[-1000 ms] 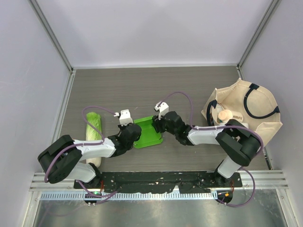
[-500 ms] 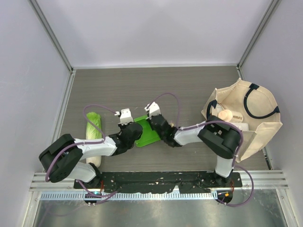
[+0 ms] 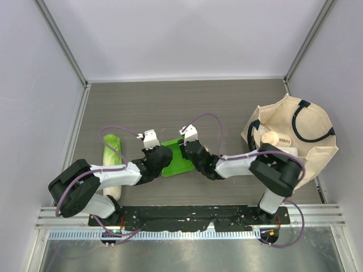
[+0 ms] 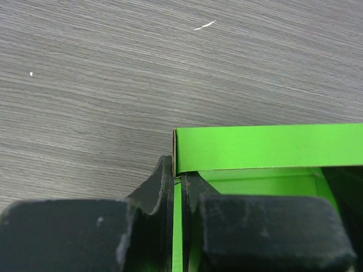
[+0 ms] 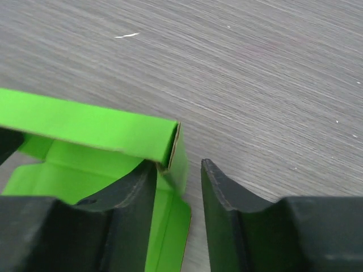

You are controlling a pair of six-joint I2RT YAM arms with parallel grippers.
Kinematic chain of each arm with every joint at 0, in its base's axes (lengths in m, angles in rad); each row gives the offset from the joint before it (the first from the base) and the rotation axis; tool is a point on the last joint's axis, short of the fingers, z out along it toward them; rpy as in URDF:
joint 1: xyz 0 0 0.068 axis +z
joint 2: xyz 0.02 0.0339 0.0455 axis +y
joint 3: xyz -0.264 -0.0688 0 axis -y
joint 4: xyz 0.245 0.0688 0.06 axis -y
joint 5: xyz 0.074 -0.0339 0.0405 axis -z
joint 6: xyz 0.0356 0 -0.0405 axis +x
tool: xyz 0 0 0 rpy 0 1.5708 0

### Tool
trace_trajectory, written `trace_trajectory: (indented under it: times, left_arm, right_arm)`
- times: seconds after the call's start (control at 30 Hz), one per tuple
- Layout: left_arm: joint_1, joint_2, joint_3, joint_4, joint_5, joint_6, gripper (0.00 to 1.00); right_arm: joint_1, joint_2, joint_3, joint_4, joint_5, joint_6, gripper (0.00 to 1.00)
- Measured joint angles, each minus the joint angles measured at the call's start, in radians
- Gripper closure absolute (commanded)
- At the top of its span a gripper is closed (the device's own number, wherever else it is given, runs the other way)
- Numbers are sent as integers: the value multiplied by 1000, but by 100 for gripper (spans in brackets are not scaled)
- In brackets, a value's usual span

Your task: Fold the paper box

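Left gripper pinching paper box wall, right gripper straddling corner

One bright green paper box near the table's middle; one napa cabbage at 9 o'clock; one beige tote bag at 3 o'clock, with two dark handles and one pale bottle-like item inside; two grippers, the left gripper and the right gripper, two fingers each

Paper box between cabbage and tote
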Motion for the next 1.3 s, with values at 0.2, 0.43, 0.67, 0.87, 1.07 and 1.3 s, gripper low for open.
trace_trajectory:
  times: [0.2, 0.43, 0.67, 0.87, 1.07, 1.3]
  left_arm:
    - [-1, -2, 0, 2, 3, 13, 100]
    - [-2, -10, 0, -6, 6, 39, 100]
    - [-2, -15, 0, -15, 11, 47, 100]
    - [-2, -15, 0, -14, 14, 58, 100]
    - [-2, -15, 5, -20, 15, 51, 100]
    - [17, -26, 13, -55, 43, -16, 100]
  right_arm:
    - [-82, -243, -109, -108, -275, 24, 51]
    - [-153, -248, -117, -159, -451, -10, 60]
    - [-148, -136, -58, -155, -486, -63, 72]
    - [-131, -91, -29, -95, -385, -74, 82]
    - [-50, 22, 46, -57, -107, -77, 100]
    - [117, 186, 151, -89, 407, 130, 100]
